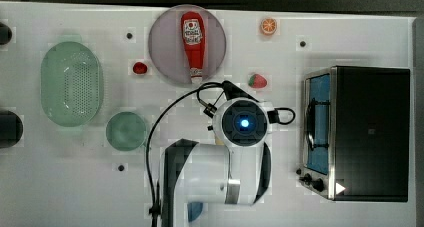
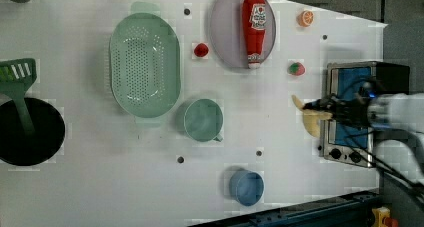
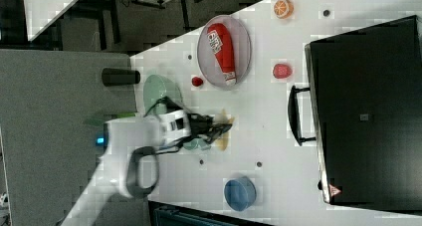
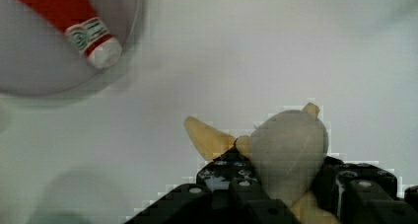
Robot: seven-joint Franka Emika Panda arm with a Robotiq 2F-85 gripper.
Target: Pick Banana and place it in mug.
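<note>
Banana (image 4: 288,152) is seen in the wrist view clamped between the black fingers (image 4: 231,177) of the gripper (image 4: 281,184), the jaws partly closed against its pale flesh, with peel flaps standing out to either side. In the left view the banana (image 2: 311,121) is held at the fingertips just off the front of the toaster oven (image 2: 350,112); it is clear of the table (image 2: 100,187).

Taken from the top view's left: the oval green colander (image 1: 71,83) lies near the table's left edge, and the mug (image 1: 125,131) sits just below and to the right of it, apart from it. A bare stretch of white table separates the mug from the arm. The grey plate (image 1: 165,62) carrying the ketchup bottle (image 1: 193,46) is set near the far edge, with a small red fruit (image 1: 140,67) just to its left. The strawberry (image 1: 257,80) lies just above the wrist, and the orange slice (image 1: 268,25) lies close to the far edge. The toaster oven (image 1: 370,132) occupies the right end, almost at the table's right edge.

In the left view the blue cup (image 2: 247,187) stands near the table's lower edge, well apart from the mug (image 2: 202,119).

The arm (image 1: 215,177) is extended from the near edge at centre, the wrist pointed down over the table between mug and oven. In the right view the gripper (image 3: 221,129) is seen with the banana (image 3: 222,136) beneath it.
</note>
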